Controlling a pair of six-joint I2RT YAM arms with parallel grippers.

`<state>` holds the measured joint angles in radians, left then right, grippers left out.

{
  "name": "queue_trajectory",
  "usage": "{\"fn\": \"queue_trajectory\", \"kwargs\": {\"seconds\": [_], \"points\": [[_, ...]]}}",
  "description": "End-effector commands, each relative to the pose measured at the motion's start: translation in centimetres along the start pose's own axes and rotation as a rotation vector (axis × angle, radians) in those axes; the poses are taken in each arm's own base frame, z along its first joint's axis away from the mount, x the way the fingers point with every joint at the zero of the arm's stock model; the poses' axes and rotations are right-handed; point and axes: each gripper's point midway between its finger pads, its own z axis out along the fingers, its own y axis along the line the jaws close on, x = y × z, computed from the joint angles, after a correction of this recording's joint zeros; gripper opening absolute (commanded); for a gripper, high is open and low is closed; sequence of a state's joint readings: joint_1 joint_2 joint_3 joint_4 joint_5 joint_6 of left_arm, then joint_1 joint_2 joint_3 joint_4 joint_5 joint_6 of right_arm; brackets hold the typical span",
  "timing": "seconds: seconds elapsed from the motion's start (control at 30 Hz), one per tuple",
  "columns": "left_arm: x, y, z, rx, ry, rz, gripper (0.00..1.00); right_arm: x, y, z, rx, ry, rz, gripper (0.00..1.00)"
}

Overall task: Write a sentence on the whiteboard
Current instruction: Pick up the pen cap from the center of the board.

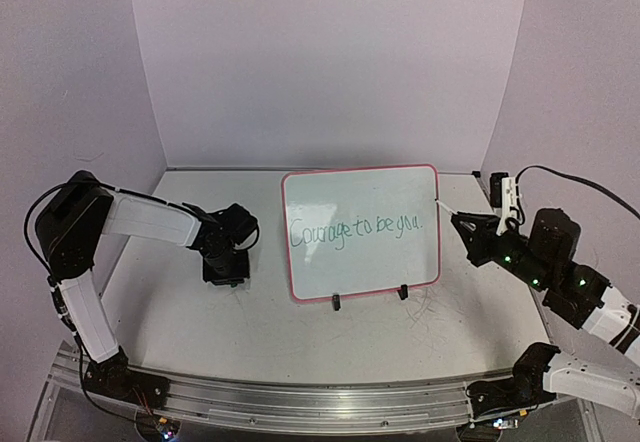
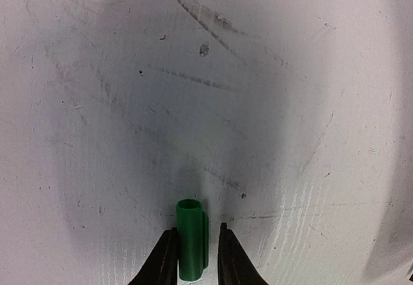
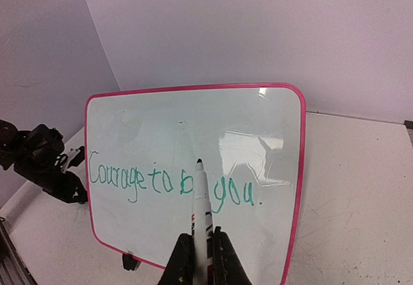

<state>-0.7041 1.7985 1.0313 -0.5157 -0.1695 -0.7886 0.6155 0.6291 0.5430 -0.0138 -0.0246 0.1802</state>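
Observation:
The whiteboard (image 1: 362, 272) with its pink-red frame stands upright on black clips at the table's middle. Across it runs the sentence (image 1: 355, 230) in green, "Courage to be you." In the right wrist view the whiteboard (image 3: 161, 124) and the sentence (image 3: 129, 176) face me. My right gripper (image 3: 200, 243) is shut on a white marker (image 3: 201, 201), its tip off the board, in front of "be". From above, the right gripper (image 1: 470, 230) hovers at the board's right edge. My left gripper (image 2: 197, 232) points down at the table, jaws narrowly open around a green cap (image 2: 190, 246); a slit shows beside the right finger.
The left gripper (image 1: 225, 262) sits left of the board, low over the scratched white tabletop (image 1: 300, 332). Lilac walls close the back and both sides. A metal rail (image 1: 320, 402) runs along the near edge with both arm bases.

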Motion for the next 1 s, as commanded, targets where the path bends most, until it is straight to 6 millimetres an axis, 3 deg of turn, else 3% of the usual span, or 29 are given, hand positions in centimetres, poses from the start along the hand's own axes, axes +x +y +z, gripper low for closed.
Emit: {"fn": "queue_trajectory", "kwargs": {"seconds": [0.0,0.33,0.57,0.77,0.97], "points": [[1.2,1.0,0.4,-0.037,0.006,0.042,0.21,-2.0,0.3,-0.1,-0.003,-0.043,0.006,0.00],[2.4,2.1,1.0,-0.033,-0.008,0.099,0.12,-1.6,-1.1,0.4,0.081,0.003,-0.001,0.00],[1.6,2.1,-0.5,0.007,-0.070,0.129,0.07,-1.8,-2.3,0.5,0.163,0.019,0.006,0.00],[0.1,1.6,-3.6,0.068,-0.161,0.135,0.04,-1.8,-2.6,0.9,0.192,0.047,0.050,0.00],[-2.6,1.2,-9.1,0.150,-0.324,0.138,0.00,-1.7,-1.9,2.0,0.170,0.099,0.110,0.00]]}}
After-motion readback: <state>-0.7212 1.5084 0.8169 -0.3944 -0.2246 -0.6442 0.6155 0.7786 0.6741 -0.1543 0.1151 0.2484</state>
